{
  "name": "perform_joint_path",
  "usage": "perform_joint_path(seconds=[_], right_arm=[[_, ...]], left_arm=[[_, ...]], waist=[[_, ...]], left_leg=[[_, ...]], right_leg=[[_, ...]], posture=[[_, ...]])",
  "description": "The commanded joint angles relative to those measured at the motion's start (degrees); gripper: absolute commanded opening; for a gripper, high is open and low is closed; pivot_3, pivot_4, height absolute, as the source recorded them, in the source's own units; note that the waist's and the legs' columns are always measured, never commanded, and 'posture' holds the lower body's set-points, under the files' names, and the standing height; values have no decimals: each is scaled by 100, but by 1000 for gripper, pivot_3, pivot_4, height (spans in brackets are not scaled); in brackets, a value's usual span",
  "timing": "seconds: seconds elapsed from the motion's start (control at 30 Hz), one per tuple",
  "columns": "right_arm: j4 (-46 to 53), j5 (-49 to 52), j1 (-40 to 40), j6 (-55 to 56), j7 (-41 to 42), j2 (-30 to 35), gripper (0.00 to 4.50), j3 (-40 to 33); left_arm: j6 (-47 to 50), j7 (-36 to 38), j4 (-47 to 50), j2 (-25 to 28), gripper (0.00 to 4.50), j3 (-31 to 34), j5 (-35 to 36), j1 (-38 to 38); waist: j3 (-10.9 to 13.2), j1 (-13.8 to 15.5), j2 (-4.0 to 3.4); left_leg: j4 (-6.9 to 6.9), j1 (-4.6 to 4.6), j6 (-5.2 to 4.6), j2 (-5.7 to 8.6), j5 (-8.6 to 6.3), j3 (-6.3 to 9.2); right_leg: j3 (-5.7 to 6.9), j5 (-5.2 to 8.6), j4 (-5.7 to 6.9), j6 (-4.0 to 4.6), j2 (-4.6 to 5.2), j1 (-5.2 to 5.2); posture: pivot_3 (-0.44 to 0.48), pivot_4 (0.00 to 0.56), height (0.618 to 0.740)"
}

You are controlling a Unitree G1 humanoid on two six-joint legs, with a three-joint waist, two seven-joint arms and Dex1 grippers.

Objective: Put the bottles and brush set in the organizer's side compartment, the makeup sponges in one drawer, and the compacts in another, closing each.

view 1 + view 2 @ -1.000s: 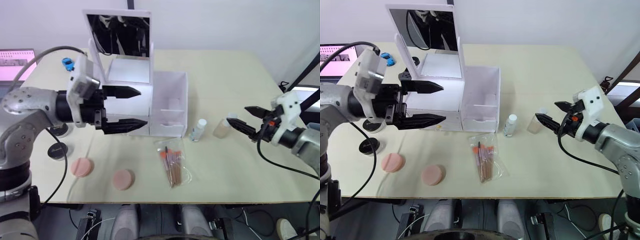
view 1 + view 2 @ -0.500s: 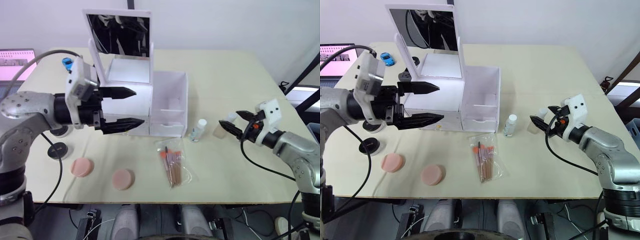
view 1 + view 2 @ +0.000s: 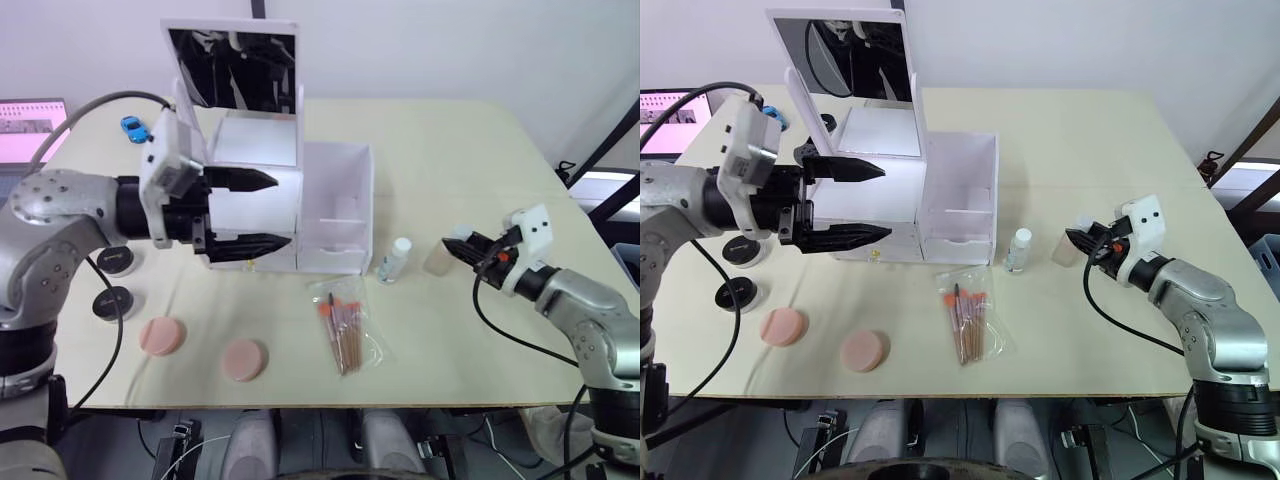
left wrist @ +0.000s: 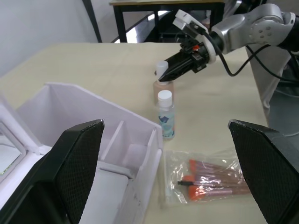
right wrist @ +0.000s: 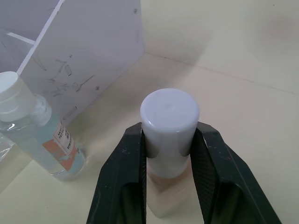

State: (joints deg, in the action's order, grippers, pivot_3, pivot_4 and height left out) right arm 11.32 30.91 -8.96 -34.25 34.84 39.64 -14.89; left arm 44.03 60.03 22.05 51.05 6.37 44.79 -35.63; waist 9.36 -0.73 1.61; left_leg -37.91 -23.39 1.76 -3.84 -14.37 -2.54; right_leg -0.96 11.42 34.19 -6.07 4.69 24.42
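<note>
No label could be read on the beige bottle at right of centre on the desk — its white cap sat between the right gripper jaws, clamped on both sides. The clear bottle stood just beside it, its label's print too small to read. The left gripper hovered with jaws wide before the white organizer.

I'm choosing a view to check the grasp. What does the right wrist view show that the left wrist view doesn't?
Right wrist view alone: the right gripper's fingers pressed on either side of the beige bottle's white cap.

Left wrist view alone: the brush set in its bag, the organizer's divided side compartment, and the left gripper open.

Both: the beige bottle and the clear bottle standing beside it.
</note>
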Motion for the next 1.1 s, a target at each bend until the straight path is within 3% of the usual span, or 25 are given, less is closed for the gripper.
perform_joint_path(seconds=[0.03,0.2,0.33,0.5,0.8,1.1], right_arm=[[451,362,-304,-50,135,230,781,-519],[676,705,-955,-550,558,906,781,-510],[506,723,-2230,-1098,731,1429,781,13],[415,1010,-3492,-1810,594,1171,781,460],[502,1321,-3981,-2338,314,227,781,949],[564,1001,-3476,-2327,62,-245,781,1307]], left_arm=[[-230,15,-82,-47,4500,61,-82,-147],[-510,27,-334,12,4500,182,-293,45],[-729,-5,-419,64,4500,320,-465,386],[-1017,-90,-385,-12,4500,535,-616,1021],[-1113,-372,-285,-288,4500,809,-450,1197],[-1135,-419,-8,-347,4500,840,-353,1477]], waist=[[6,3,-10],[15,-10,-21],[22,-43,-29],[24,-25,-30],[26,4,-26],[26,0,-27]], left_leg=[[0,0,0,0,0,0],[0,1,0,0,0,-3],[9,3,0,0,0,-3],[22,-1,0,-1,0,-2],[56,-12,0,0,0,-8],[58,-6,0,0,1,-9]], right_leg=[[-1,0,-1,0,0,0],[-3,0,1,0,0,2],[-4,-1,2,1,-2,11],[-4,-1,-4,3,-3,22],[-4,5,-15,10,-2,34],[-5,5,-7,10,-4,36]], posture=[[0,150,723],[0,150,723],[0,150,723],[0,150,723],[0,150,723],[0,150,723]])
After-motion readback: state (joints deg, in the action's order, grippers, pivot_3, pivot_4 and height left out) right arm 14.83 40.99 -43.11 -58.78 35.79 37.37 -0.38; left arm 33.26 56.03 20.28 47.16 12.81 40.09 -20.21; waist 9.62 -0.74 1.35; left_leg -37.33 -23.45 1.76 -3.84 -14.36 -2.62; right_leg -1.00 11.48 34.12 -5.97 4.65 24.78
